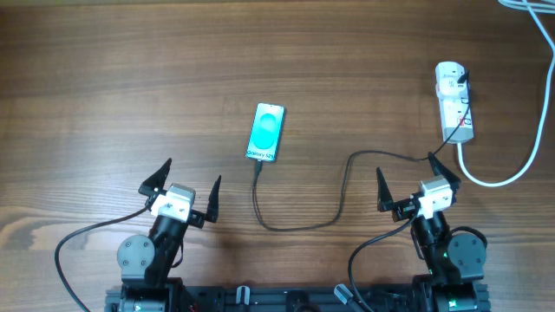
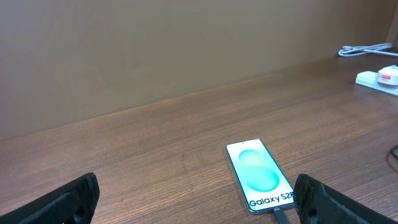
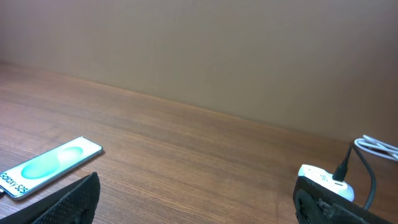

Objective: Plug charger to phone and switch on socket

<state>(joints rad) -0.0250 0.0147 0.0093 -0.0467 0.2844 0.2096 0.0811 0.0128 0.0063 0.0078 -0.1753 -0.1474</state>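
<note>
— Two grippers in the overhead view: how do they stand, and where do the task's things lie?
— Both the left gripper [image 1: 193, 170] and the right gripper [image 1: 405, 166] hang well above the near side of the table [image 1: 130, 69], jaws spread wide, holding nothing. The phone [image 1: 265, 132] lies mid-table, screen up. The charger [image 1: 299, 227] runs from its near end in a loop towards the socket [image 1: 453, 102] at far right, so the plugging step looks done.
— Which relation governs the coming move?
— The socket lies ahead of the right gripper and a little to its right, with its long axis running away from the robot. Its red switch [image 1: 467, 130] seems to sit at the near end. The right arm is much the nearer; the left is well apart.
— Left wrist view?
— Fingers wide at both lower corners, empty. The phone lies just ahead between them, the connector apparently seated in its lettered end. The socket shows far off at the right edge.
— Right wrist view?
— Fingers wide again, nothing held. The socket peeps out just behind the right-hand finger, a black plug [image 3: 341, 171] standing in it and the white lead [image 3: 376, 146] trailing beyond. The switch is hidden here, and the phone lies off to the left. Judged next step: the right arm advances and presses the switch with one fingertip
</note>
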